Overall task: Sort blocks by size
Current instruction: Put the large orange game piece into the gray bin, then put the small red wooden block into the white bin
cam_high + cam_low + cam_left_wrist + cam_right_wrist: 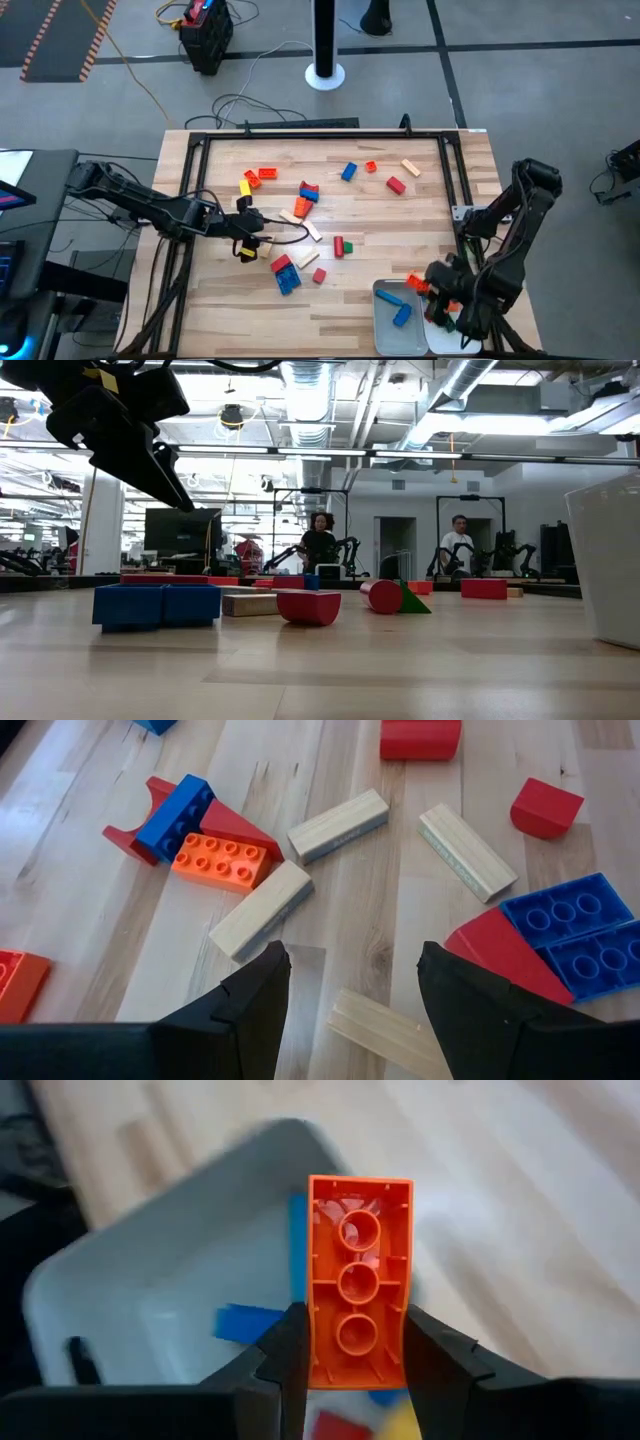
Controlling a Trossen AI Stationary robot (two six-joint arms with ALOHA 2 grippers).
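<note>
Sorting is barely begun. The right gripper (345, 1342) clamps a long orange brick (358, 1280) above the near-right white tray (385, 325), which holds few blocks. The left gripper (352, 985) hovers open-jawed over the many scattered blocks (300, 215).

A wooden table (330, 200) with a black frame fills the middle of the overhead picture, on a grey floor. Two white trays (392, 325) sit side by side at its lower right edge. Above the table, a white pole base (324, 75) stands at top centre. A black box with cables (206, 38) sits upper left. In the level picture, two people (318, 542) stand in the background.
</note>
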